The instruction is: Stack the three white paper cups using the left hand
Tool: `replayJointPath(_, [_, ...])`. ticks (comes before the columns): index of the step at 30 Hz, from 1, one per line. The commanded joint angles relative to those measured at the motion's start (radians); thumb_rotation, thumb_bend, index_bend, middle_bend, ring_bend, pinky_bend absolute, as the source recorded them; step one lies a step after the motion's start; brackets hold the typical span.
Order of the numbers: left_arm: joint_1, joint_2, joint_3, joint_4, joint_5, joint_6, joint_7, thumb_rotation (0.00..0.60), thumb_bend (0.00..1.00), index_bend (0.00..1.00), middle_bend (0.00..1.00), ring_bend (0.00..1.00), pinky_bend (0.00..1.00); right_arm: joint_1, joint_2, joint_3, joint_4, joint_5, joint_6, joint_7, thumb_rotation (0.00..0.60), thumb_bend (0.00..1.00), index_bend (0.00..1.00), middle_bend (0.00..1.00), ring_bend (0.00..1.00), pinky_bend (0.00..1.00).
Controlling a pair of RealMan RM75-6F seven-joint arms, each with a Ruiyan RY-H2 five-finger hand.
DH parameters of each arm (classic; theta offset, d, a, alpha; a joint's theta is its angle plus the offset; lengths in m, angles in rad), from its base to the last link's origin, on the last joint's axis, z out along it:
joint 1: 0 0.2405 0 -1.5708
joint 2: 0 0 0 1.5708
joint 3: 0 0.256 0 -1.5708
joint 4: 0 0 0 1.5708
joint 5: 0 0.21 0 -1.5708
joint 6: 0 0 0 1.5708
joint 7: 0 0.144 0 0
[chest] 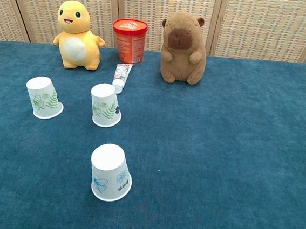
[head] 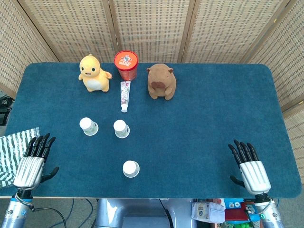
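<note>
Three white paper cups stand upside down and apart on the blue table. One cup is at the left, a second cup is beside it, and the third cup is nearer the front edge. My left hand hovers at the front left corner, fingers spread, holding nothing. At the front right, my right hand hovers the same way. Neither hand shows in the chest view.
At the back stand a yellow plush dinosaur, a red tub and a brown plush capybara. A toothpaste tube lies in front of the tub. A striped bag sits on the table's left edge.
</note>
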Motion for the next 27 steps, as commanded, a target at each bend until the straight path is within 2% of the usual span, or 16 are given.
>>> replayJointPath(1, [-0.001,-0.001,-0.001,0.001,-0.002,-0.002,-0.001,0.600,0.24,0.00,0.00,0.00,0.00,0.001,-0.001,0.000,0.001,0.002,-0.002,-0.002,0.600,0.00,0.00,0.00,0.00,0.00])
replayJointPath(27, [-0.019,0.006,0.016,-0.033,0.017,-0.038,0.006,0.600,0.24,0.00,0.00,0.00,0.00,0.002,0.000,-0.002,0.002,0.005,-0.011,0.001,0.600,0.00,0.00,0.00,0.00,0.00])
